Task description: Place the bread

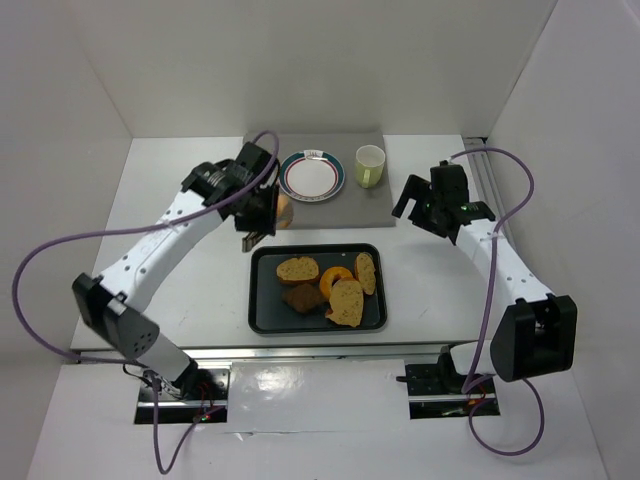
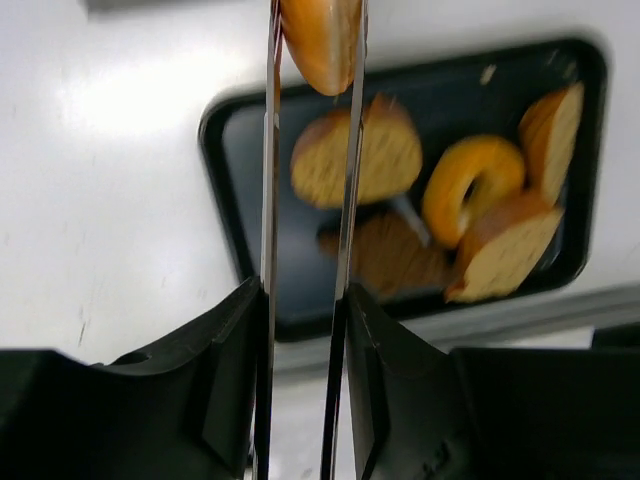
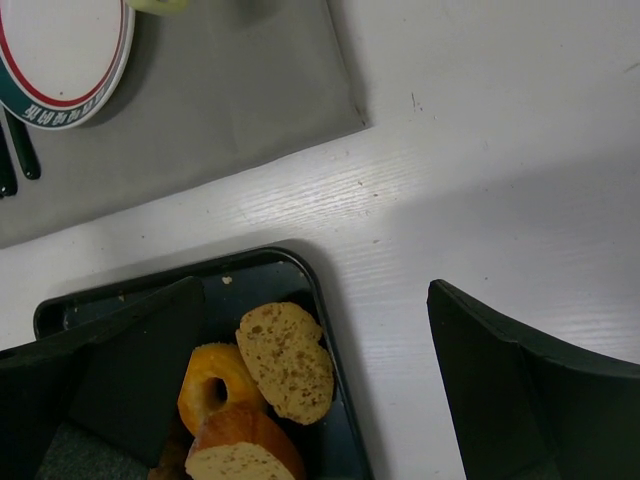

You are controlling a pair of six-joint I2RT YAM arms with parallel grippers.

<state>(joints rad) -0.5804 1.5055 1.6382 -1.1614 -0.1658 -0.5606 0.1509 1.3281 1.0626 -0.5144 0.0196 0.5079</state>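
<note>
My left gripper [image 1: 258, 213] hovers beyond the tray's far left corner, near the plate. It is shut on a pair of thin metal tongs [image 2: 270, 200]. The tong blades pinch a golden piece of bread [image 2: 320, 40], which also shows beside the gripper as the held bread [image 1: 285, 211]. More bread lies in the black tray [image 1: 262, 300]: slices [image 1: 297, 269], a ring-shaped piece [image 1: 336, 279] and a darker piece [image 1: 303, 297]. My right gripper [image 1: 420, 200] hangs open over the table to the right of the tray, with nothing between its fingers [image 3: 500, 380].
A white plate [image 1: 311, 176] with a green and red rim sits on a grey mat [image 1: 370, 205] at the back. A pale green cup [image 1: 369, 165] stands to its right. White walls close in the table on three sides.
</note>
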